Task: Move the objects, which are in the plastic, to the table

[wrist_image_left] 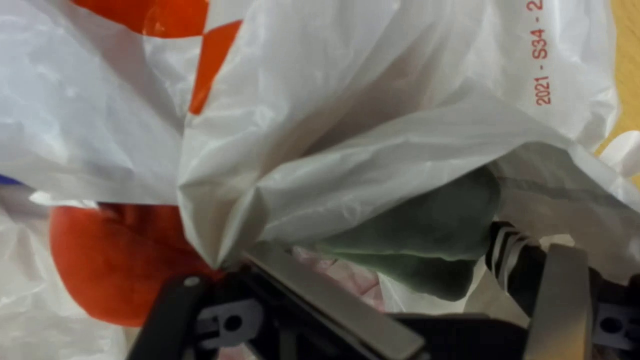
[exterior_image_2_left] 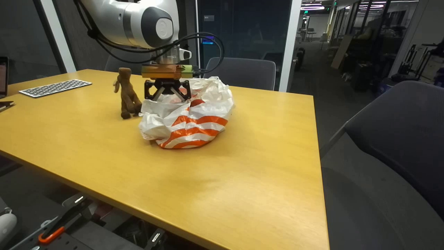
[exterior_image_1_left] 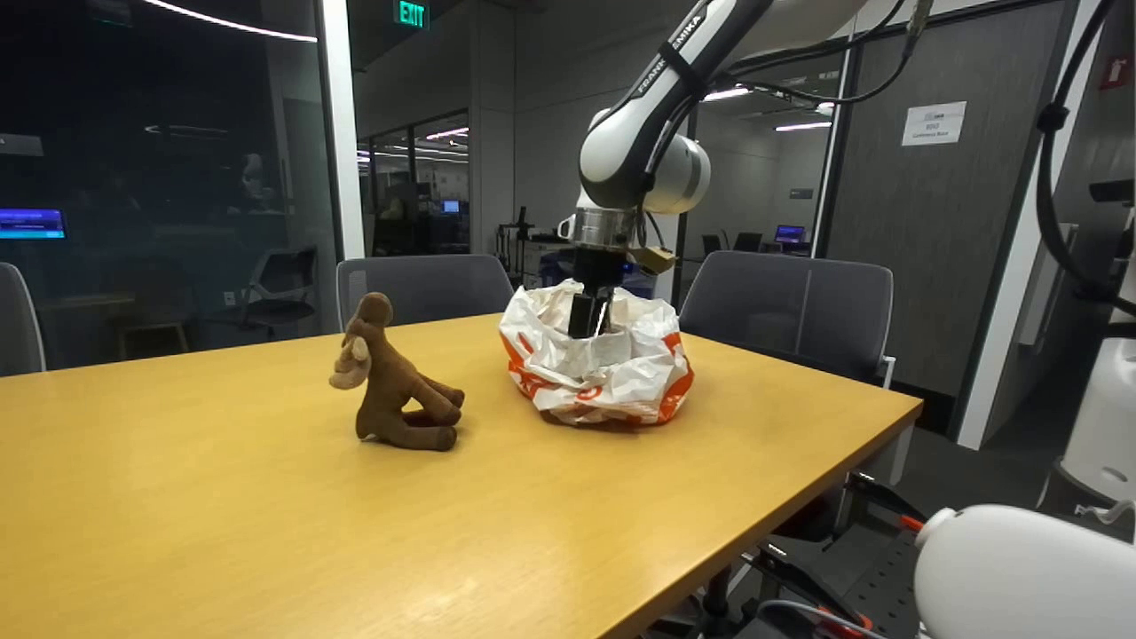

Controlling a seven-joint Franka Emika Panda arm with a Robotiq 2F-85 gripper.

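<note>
Partway inside the crinkled plastic bag [exterior_image_1_left: 603, 377], the tool [exterior_image_1_left: 593, 329] gapes wide, empty, near a rounded green object [wrist_image_left: 435, 220].

Soft, even light falls on the yellow tabletop [exterior_image_1_left: 222, 497], the brightest area in both exterior views, with pale glare toward its near side and gentle shadow at the base of the plastic bag [exterior_image_2_left: 189, 118]. The background is dim: a curved white streak [exterior_image_1_left: 231, 25] shines across dark glass [exterior_image_1_left: 177, 106], an exit sign [exterior_image_1_left: 411, 13] glows green, a screen [exterior_image_1_left: 31, 224] glows blue, and a corridor [exterior_image_2_left: 312, 66] recedes under purplish strip lights [exterior_image_2_left: 312, 7], its details soft. In my wrist view, the bag's outer folds gleam grey-white while its inside sinks into shadow; my fingers [wrist_image_left: 561, 300], near the lens, are blurred, yet the red printed code [wrist_image_left: 539, 50] reads clearly.
</note>
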